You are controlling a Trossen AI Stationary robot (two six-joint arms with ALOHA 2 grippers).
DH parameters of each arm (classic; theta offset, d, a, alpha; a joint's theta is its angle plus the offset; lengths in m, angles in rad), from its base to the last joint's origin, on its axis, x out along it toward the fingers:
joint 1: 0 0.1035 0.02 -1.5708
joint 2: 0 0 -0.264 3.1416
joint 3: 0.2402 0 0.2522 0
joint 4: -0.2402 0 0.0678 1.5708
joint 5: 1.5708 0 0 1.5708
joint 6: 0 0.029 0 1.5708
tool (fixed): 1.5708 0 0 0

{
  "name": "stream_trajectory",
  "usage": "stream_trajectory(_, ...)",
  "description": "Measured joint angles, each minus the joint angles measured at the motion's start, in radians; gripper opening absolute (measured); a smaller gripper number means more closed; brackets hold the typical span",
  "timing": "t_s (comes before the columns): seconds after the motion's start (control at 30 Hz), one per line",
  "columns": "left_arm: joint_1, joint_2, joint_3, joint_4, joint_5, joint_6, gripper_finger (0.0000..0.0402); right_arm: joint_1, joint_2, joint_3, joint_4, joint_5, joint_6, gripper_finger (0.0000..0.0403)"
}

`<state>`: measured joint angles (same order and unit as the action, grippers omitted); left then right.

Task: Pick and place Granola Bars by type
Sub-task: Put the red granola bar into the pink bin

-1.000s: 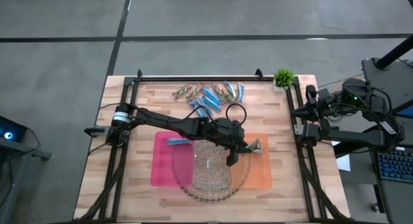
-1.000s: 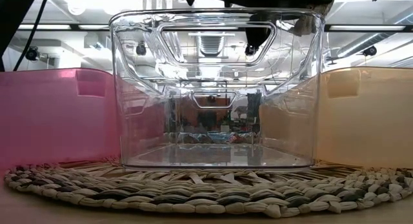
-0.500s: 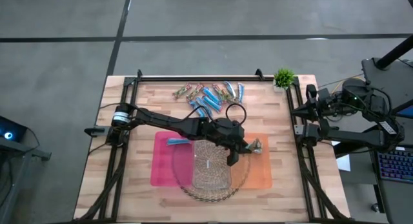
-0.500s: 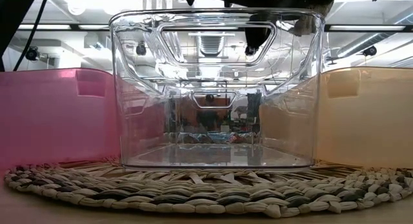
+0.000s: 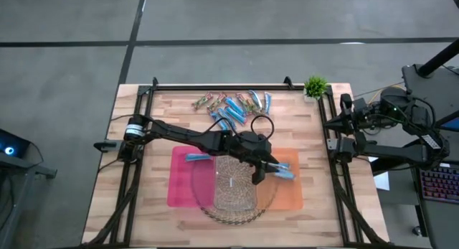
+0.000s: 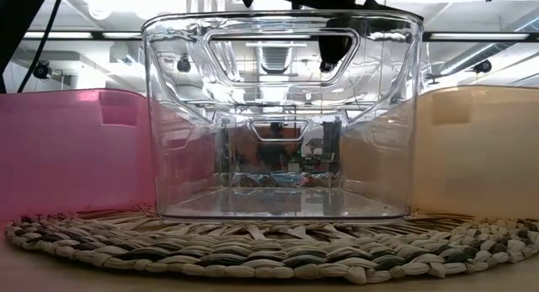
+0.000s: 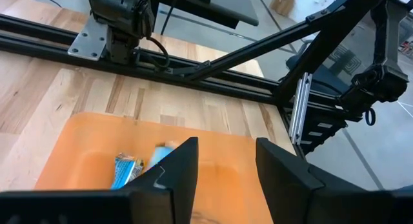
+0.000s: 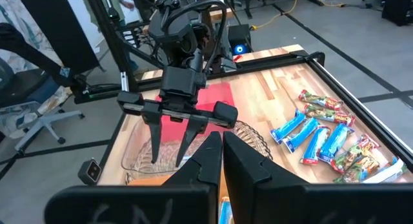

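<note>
granola bars point(image 5: 233, 110) are the concern here, and two blue bars point(image 5: 282, 170) now lie in the orange bin point(image 5: 290, 194), where half a second ago a brownish wrapper showed at the left gripper point(image 5: 262, 171). that gripper hangs over the bin's edge with its fingers spread apart and nothing between them, so a release looks just done. another blue bar point(image 5: 196, 157) lies in the pink bin point(image 5: 179, 184), with the clear bin point(image 6: 282, 115) on the woven mat point(image 6: 269, 250) between them. the right gripper point(image 5: 337, 134) waits at the table's right edge, fingers closed together.
</note>
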<state>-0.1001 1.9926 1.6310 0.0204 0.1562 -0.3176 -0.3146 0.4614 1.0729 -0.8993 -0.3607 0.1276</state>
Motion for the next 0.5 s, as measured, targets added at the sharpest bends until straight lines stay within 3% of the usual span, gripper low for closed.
stream_trajectory(0.5,0.000,0.000,0.000,0.000,0.000,0.005,0.0135,0.000,0.000,0.000,0.000,0.004,0.000,0.0008)
